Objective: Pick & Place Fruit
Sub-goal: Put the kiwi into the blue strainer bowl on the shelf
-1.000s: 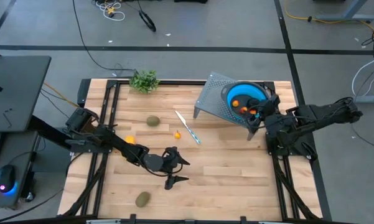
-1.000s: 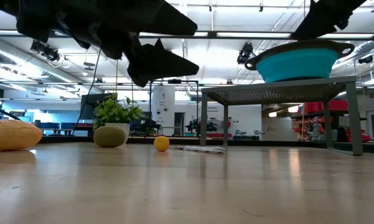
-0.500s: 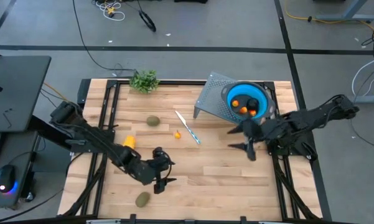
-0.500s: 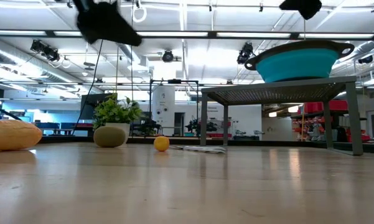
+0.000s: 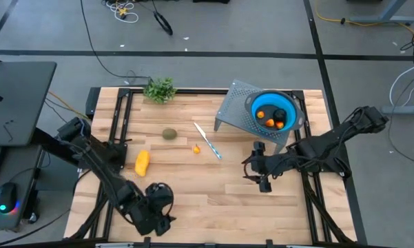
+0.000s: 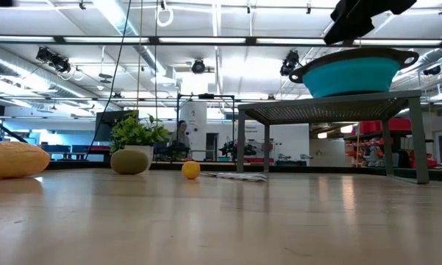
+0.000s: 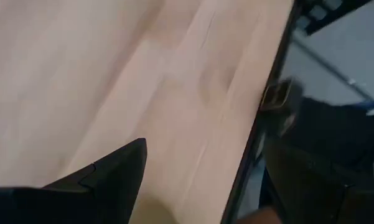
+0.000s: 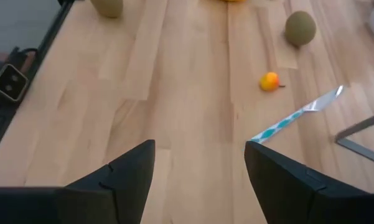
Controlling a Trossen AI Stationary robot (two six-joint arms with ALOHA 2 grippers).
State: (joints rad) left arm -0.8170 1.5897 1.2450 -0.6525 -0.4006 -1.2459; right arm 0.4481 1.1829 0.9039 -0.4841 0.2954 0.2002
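The yellow oblong fruit [image 5: 142, 162] lies on its side at the table's left. One olive-brown oval [image 5: 169, 133] rests farther back, beside a tiny orange fruit [image 5: 196, 147]. The second oval [image 8: 107, 6] shows only in the two wrist views; in the high view my left gripper [image 5: 157, 211] hangs over it at the near edge, open. My right gripper [image 5: 249, 170] is open above the table's middle, near the stand. The blue bowl [image 5: 290, 105] holds orange pieces and a dark one.
The bowl sits on a grey perforated stand [image 5: 233, 109] at the far right. A blue-handled knife [image 5: 208, 141] lies between the orange fruit and the stand. A leafy sprig [image 5: 160, 89] stands at the far edge. Bare wood lies between the two grippers.
My left gripper has swung from the table's middle toward the near edge and now hangs over the near oval. My right gripper has left the bowl and moved toward the table's middle and near side. No fruit has moved.
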